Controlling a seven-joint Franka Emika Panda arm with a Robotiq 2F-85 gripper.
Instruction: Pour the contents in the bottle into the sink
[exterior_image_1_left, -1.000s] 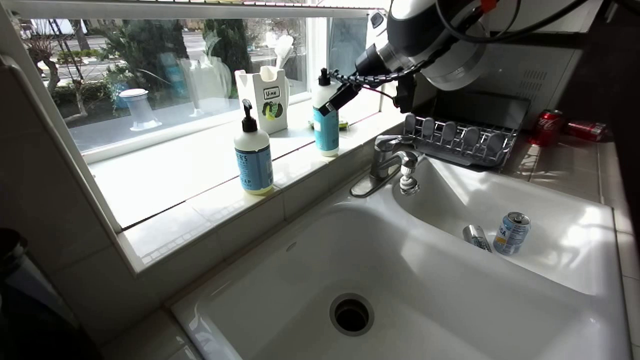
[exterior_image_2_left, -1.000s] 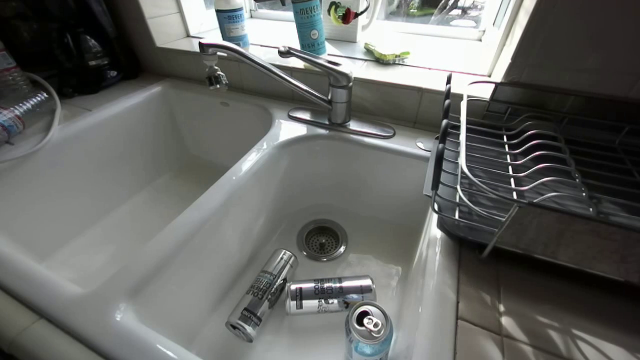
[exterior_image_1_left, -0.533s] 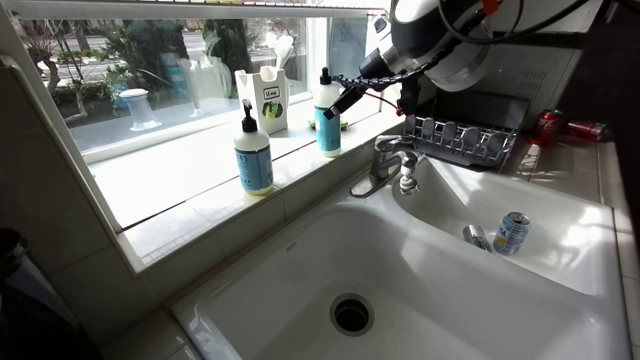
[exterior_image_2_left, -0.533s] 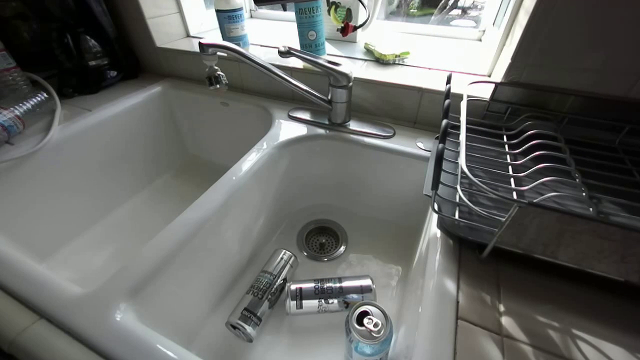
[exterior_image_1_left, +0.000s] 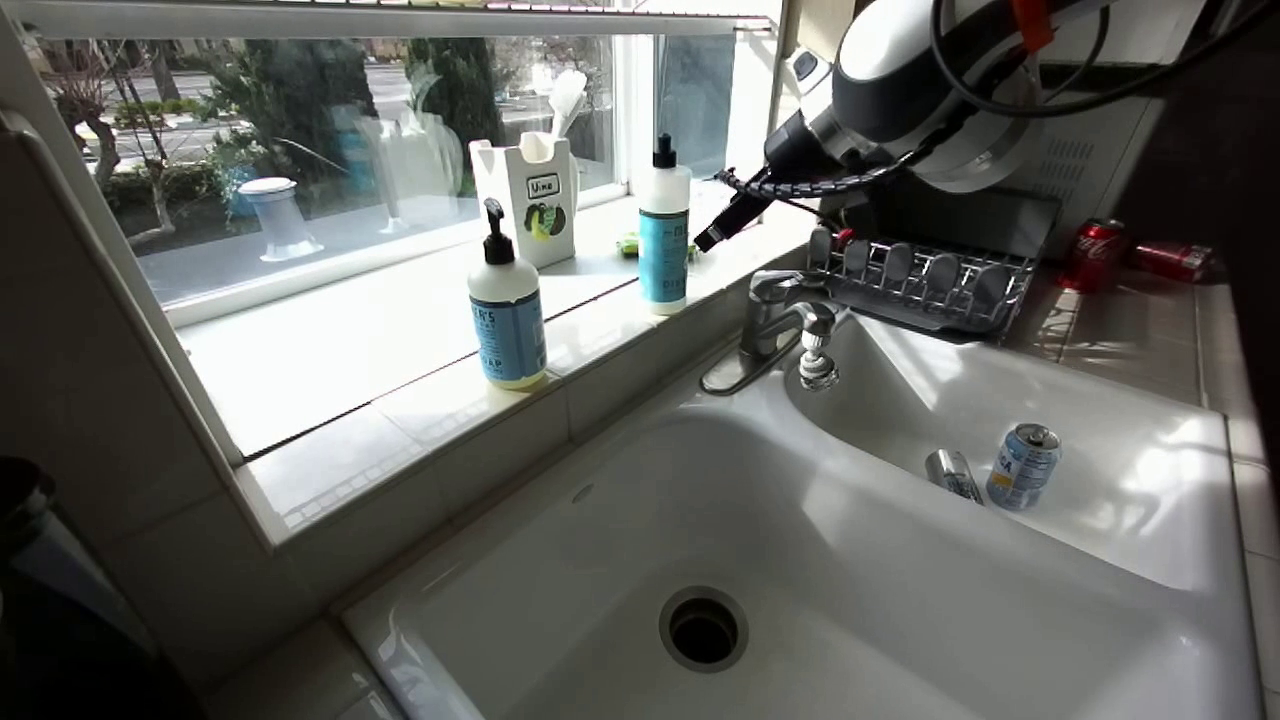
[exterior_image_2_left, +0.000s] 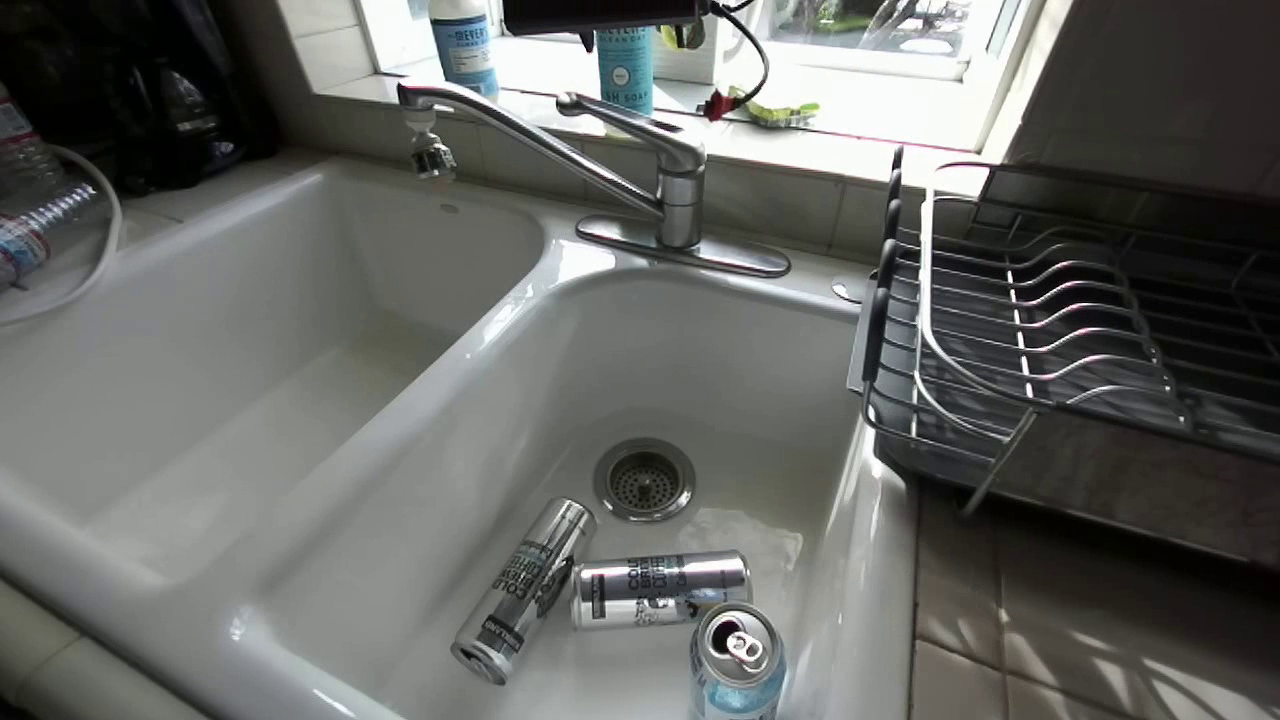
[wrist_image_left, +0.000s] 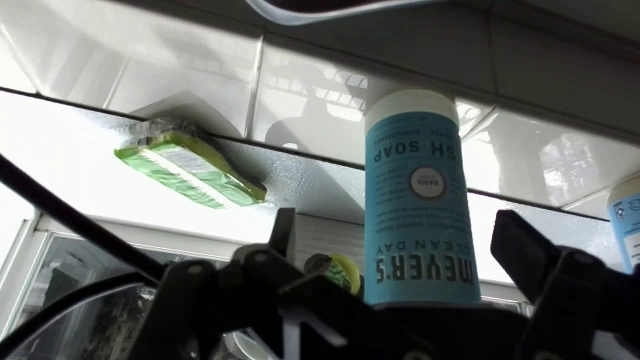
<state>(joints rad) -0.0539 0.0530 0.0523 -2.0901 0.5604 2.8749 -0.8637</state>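
Teal bottle (exterior_image_1_left: 664, 255) stands capped; smaller basin (exterior_image_2_left: 720, 365) holds cans (exterior_image_2_left: 660, 590).

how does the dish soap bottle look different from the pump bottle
The dish soap bottle is slimmer; the pump bottle is broader. The dish soap bottle has a narrow black cap, the pump bottle a black pump head. The dish soap bottle's label is teal, the pump bottle's bluer. Both stand upright on the windowsill.
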